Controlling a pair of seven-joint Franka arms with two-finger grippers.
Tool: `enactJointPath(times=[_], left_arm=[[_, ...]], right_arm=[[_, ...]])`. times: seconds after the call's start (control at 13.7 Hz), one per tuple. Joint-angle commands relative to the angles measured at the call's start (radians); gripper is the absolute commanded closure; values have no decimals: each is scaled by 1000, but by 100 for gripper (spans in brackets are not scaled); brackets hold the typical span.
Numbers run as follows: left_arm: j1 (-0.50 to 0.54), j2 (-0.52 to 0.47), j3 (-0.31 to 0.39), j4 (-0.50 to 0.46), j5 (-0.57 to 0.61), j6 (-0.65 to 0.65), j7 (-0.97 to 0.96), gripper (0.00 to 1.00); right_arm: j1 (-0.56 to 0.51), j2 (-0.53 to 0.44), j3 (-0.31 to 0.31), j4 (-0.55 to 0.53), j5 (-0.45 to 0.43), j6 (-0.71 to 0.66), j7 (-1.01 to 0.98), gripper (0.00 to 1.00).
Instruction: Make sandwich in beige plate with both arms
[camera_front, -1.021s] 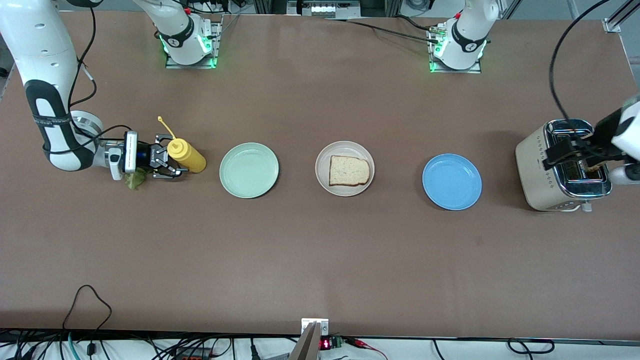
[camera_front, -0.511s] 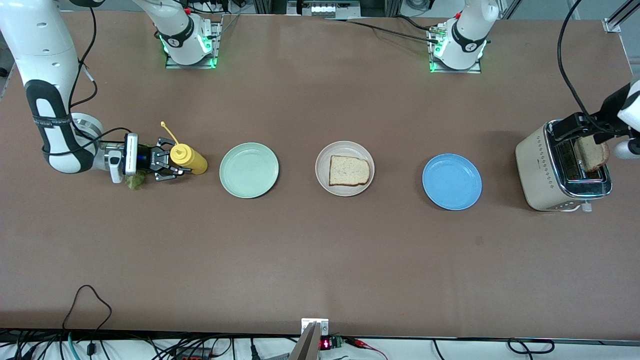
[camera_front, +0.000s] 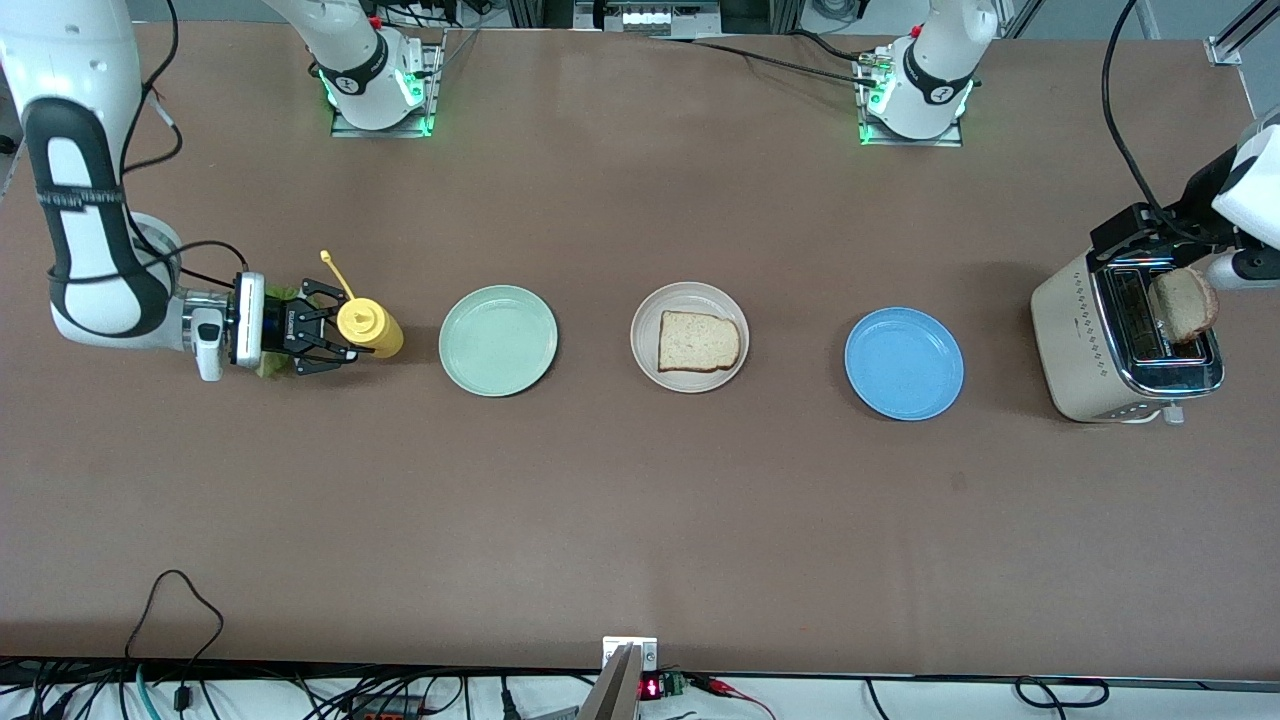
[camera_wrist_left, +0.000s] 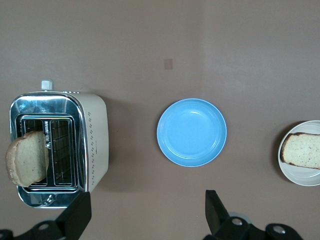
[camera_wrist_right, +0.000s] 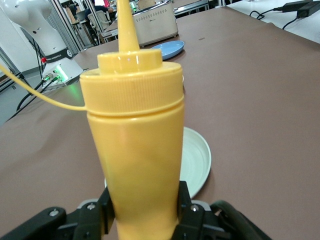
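One bread slice (camera_front: 699, 341) lies in the beige plate (camera_front: 650, 304), well apart from both pincers. The left pincer (camera_front: 1180, 285), open above a second slice (camera_front: 1183, 304) in the toaster (camera_front: 1080, 340), should lift it clear before swinging toward the plate. The front and right wrist views show the right pincer (camera_wrist_right: 145, 210) clamped on the mustard bottle (camera_wrist_right: 135, 145); the lettuce (camera_front: 272, 362) shows only from the front.

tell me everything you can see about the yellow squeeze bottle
The yellow squeeze bottle is opaque plastic with a ribbed screw cap, a tapered nozzle and a thin yellow tether that ends in a small cap. It stands upright toward the right arm's end of the table, beside the mint-green plate. The right gripper is clamped around its lower body.
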Motion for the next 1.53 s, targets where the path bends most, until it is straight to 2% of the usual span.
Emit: enactJointPath(times=[0.0,0.36,0.51,0.66,0.95,1.46], left_arm=[[-6,-21,3,-19,8,-4,23,0],[-3,-10,4,-19,8,-4,23,0],[2,14,7,-19,8,-6,27,0],[6,27,7,-20,8,-35,31,0],[5,36,4,-3,8,-30,34,0],[6,14,12,24,6,-35,29,0]], right_arm=[[87,-108,-8,-27,-23,53,127,100],[270,-245,-5,-25,-175,248,438,100],[368,-285,-1,-13,-303,332,611,100],[465,-287,-1,53,-452,360,806,100],[647,-253,2,171,-751,363,1227,100],[842,-87,1,331,-1009,359,1613,100]])
